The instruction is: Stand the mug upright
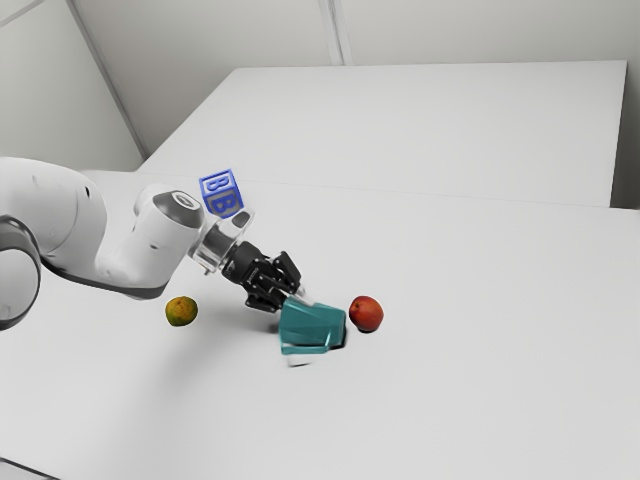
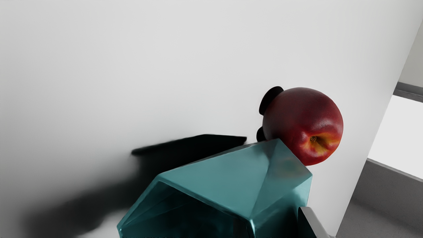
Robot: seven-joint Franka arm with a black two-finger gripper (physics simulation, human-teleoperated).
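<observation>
The teal mug (image 1: 313, 325) lies tipped over at the white table (image 1: 470, 400), its length running roughly along the nine-to-three line of the exterior view, where twelve is the far side. Its wider end is toward nine o'clock and its narrower end toward three. The black gripper (image 1: 291, 297) reaches down to the mug from about half past ten, right up against its upper edge in that view; whether it is spread, pressed together or pinching the mug, I cannot tell. The white arm (image 1: 135, 245) comes in from the exterior view's left, around ten o'clock. In the wrist view the mug's open mouth faces back toward the gripper, and its closed end points to the red fruit, which it partly overlaps. A dark shadow (image 2: 195, 145) falls on the table along the mug's flank; whether the mug rests fully on the table I cannot tell. The red fruit (image 1: 366, 314) sits just beside the mug, a little short of three o'clock from it; I cannot tell if they touch. A yellow-green and orange fruit (image 1: 181, 311) sits well apart at nine o'clock from the mug, and a blue letter block (image 1: 221, 194) stands at eleven, beyond the gripper.
</observation>
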